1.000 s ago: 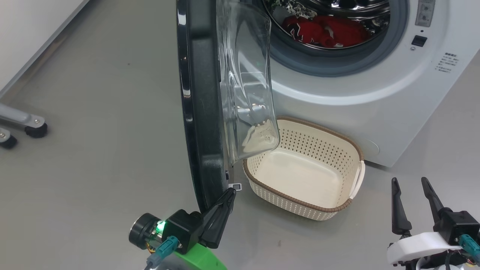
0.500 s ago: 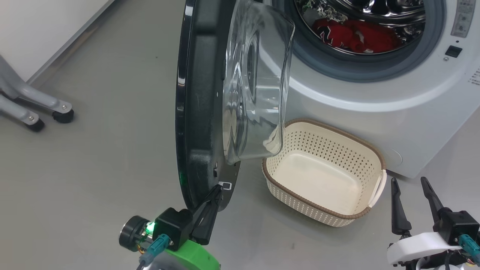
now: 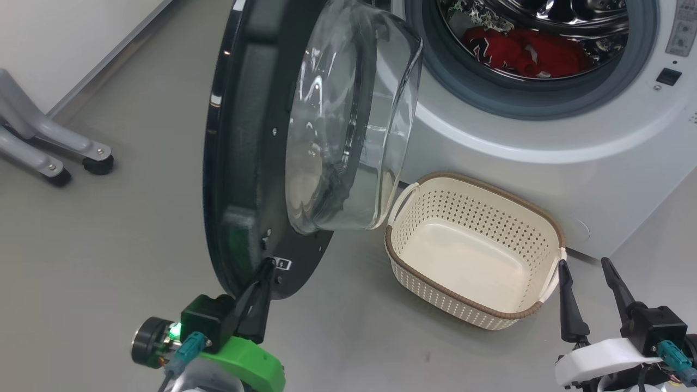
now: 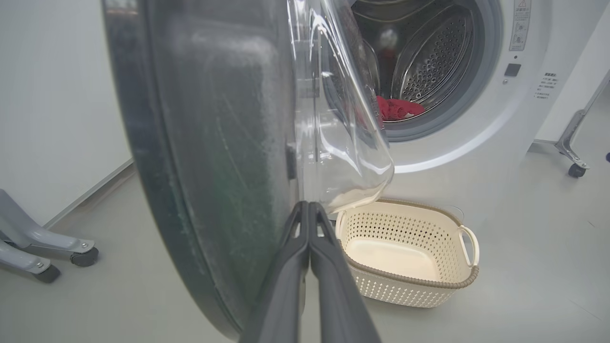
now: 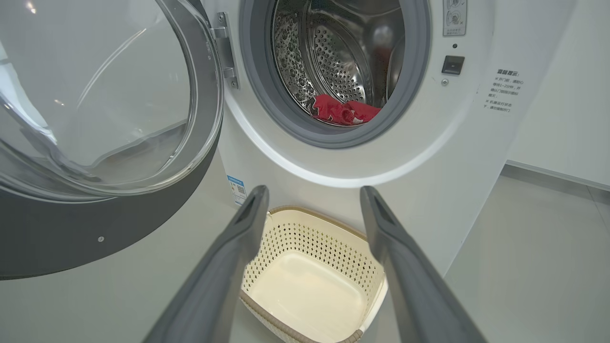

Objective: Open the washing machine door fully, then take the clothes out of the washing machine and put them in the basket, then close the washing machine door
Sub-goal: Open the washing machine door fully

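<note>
The white washing machine (image 3: 544, 152) stands on the grey floor (image 3: 136, 228) with its drum open. The washing machine door (image 3: 245, 136) is swung out to the robot's left, its glass bowl facing the machine and hanging over the near end of the basket (image 3: 479, 215). The basket sits on the floor just in front of the machine, below the opening. The red clothes (image 3: 528, 51) lie inside the drum. The left pincer (image 3: 265, 272) is pressed together, its tips at the door's lower inner edge. The right pincer (image 3: 584, 267) is spread, holding nothing, just beside the basket's handle.
</note>
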`<state>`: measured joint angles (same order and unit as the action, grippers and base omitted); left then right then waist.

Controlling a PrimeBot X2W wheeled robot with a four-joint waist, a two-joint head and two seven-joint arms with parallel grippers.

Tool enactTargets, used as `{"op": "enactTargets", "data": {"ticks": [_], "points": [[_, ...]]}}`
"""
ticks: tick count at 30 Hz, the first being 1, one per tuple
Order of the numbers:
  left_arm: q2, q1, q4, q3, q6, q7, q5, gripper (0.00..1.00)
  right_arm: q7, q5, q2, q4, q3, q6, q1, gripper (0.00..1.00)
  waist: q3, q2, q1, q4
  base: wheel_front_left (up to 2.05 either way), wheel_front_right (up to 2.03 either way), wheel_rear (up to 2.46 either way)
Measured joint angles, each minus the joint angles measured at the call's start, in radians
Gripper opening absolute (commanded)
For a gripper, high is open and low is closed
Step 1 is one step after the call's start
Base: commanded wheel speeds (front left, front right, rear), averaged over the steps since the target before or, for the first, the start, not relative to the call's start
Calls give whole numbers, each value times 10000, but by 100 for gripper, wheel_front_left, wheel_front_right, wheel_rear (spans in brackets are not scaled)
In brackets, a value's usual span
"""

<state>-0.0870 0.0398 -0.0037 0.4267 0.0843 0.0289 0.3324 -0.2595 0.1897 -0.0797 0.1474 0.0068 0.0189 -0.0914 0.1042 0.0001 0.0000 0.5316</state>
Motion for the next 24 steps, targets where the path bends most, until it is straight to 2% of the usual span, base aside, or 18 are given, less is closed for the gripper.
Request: {"op": "enactTargets", "data": {"ticks": [11,24], "points": [[-297,3,393,-1243,167,238,0,0,0,-75,23,69,52,67,13,100,54,0,0,-371,0,0,0],[-389,302,1267,-2685,247,608,211,0,0,-167,-67,13,25,109,71,100,427,0,0,-797,0,0,0]]}}
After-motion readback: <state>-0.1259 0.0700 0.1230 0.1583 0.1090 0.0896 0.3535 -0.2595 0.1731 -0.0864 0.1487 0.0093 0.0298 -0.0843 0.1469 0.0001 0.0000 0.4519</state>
